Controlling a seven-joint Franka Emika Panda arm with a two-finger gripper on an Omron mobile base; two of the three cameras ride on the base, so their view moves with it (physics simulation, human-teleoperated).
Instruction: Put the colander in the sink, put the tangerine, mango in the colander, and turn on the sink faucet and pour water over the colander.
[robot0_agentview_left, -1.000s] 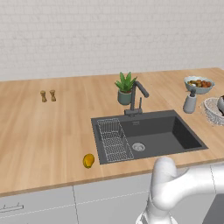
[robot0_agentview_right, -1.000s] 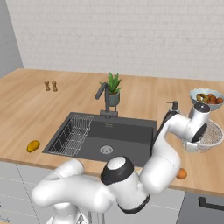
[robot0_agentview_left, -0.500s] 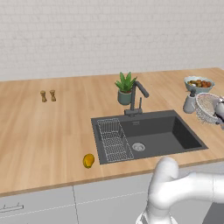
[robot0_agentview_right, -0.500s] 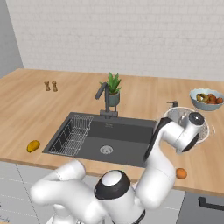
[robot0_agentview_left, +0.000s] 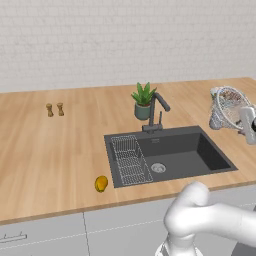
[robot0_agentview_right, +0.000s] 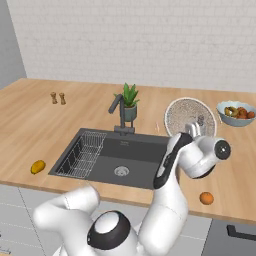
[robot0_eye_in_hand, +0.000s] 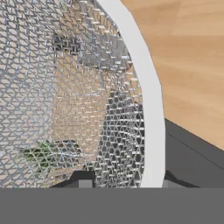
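Mango (robot0_agentview_left: 101, 183) near counter front edge, just left of sink (robot0_agentview_right: 135, 158); basin bare but for rack (robot0_agentview_right: 83, 153) at its left end; colander (robot0_agentview_right: 190, 118) tipped on edge, clamped at rim by gripper (robot0_agentview_right: 192, 131), w/ open air round it; it's risen off counter since earlier; tangerine (robot0_agentview_right: 206, 198) by front edge, right.

Tilted colander (robot0_agentview_left: 231, 107) right of sink (robot0_agentview_left: 172, 154)

The colander (robot0_eye_in_hand: 87, 87) runs off the hand view's top and left edges, veiling the plant (robot0_eye_in_hand: 41, 157).

Sink (robot0_agentview_left: 200, 150) basin open centre-right; wire rack (robot0_agentview_left: 129, 160) fills its left end, faucet (robot0_agentview_left: 156, 107) + plant (robot0_agentview_left: 143, 100) crowd back edge.
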